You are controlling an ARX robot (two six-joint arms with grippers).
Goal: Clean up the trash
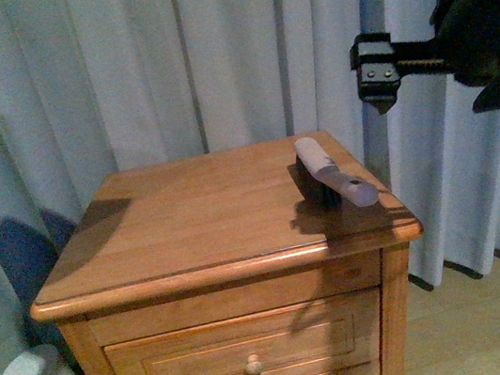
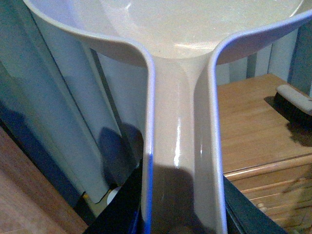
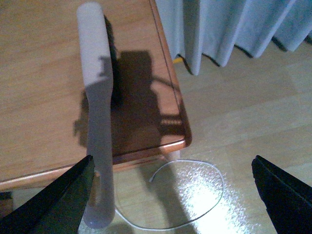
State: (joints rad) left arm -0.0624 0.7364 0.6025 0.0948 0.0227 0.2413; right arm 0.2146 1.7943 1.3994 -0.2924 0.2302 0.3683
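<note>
Up high, the right gripper (image 3: 171, 163) is spread wide, with the brush (image 3: 96, 92) below it on the table (image 3: 39, 73). The left gripper (image 2: 183, 222) pinches the dustpan (image 2: 181, 126) handle; where the trash is I cannot tell.

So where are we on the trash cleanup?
Done: the left claw grips the beige dustpan by its handle. In hand: the right claw hangs open above the brush, whose handle overhangs the nightstand edge; it is not yet gripped. Left: grasp the brush and sweep. No paper wad shows in any view, so nothing looks collected.
</note>
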